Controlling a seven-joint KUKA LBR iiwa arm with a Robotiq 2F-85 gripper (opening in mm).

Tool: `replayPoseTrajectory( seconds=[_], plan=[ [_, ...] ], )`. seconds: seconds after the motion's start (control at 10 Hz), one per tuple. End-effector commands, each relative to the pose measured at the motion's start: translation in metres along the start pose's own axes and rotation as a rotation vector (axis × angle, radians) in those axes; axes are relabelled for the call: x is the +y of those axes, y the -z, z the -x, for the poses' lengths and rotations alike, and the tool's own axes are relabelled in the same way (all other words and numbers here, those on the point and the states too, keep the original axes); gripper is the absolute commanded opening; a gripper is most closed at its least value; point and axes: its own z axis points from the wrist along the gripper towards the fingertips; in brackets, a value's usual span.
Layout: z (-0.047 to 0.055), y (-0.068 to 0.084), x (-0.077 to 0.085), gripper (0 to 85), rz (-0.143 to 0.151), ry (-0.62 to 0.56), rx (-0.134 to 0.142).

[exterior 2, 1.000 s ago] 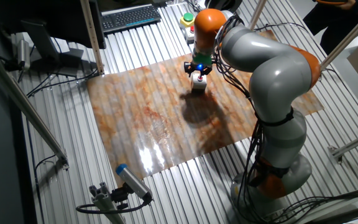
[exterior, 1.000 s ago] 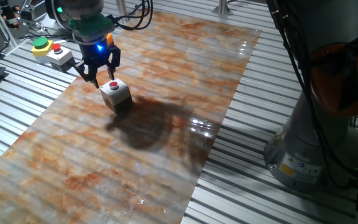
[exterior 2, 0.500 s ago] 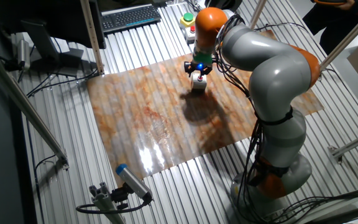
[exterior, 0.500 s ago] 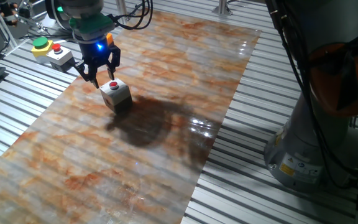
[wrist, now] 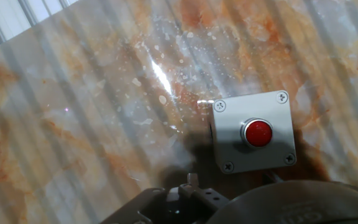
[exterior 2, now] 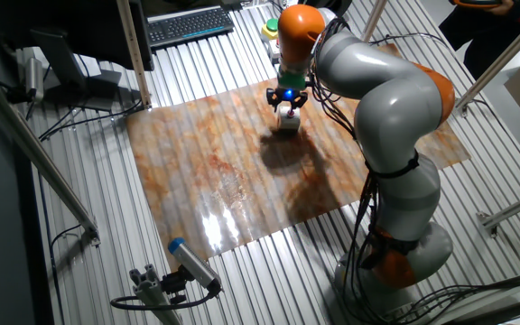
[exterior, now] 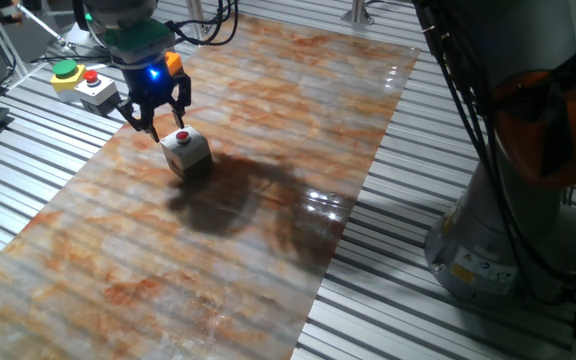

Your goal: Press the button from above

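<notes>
The button [exterior: 181,137] is a small red cap on a grey-white cube box [exterior: 187,155] that stands on the marbled orange board [exterior: 268,230]. My gripper [exterior: 158,122] hangs just behind and left of the box, fingertips well above its top, with a gap showing between the dark fingers. In the other fixed view the gripper [exterior 2: 286,101] is right over the far side of the box [exterior 2: 286,120]. In the hand view the button [wrist: 257,132] lies right of centre, on the white lid [wrist: 229,124]; the dark fingers show at the bottom there.
A yellow box with a green button [exterior: 65,72] and a pale box with a red button [exterior: 93,88] stand on the ribbed metal table beyond the board's far left corner. A keyboard [exterior 2: 188,25] lies at the back. My arm's base [exterior: 508,230] stands at the right.
The gripper has stayed where it was. The box and button have not moved.
</notes>
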Motion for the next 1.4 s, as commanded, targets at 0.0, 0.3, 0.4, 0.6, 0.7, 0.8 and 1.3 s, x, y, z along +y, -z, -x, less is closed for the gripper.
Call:
replayPoseTrajectory(
  seconds=[0.0, 0.3, 0.4, 0.6, 0.7, 0.8, 1.3],
  plan=[
    [0.0002, 0.0000, -0.0001, 51.0, 0.008, 0.003, 0.007],
    [0.0002, 0.0000, -0.0001, 51.0, -0.003, 0.009, 0.009],
    [0.0002, 0.0000, -0.0001, 51.0, -0.003, 0.009, 0.009],
    [0.0002, 0.0000, -0.0001, 51.0, -0.003, 0.009, 0.007],
    [0.0002, 0.0000, -0.0001, 51.0, -0.003, 0.009, 0.006],
    [0.0002, 0.0000, -0.0001, 51.0, -0.003, 0.009, 0.006],
    [0.0006, 0.0005, -0.0002, 51.0, -0.002, 0.008, 0.004]
  ],
)
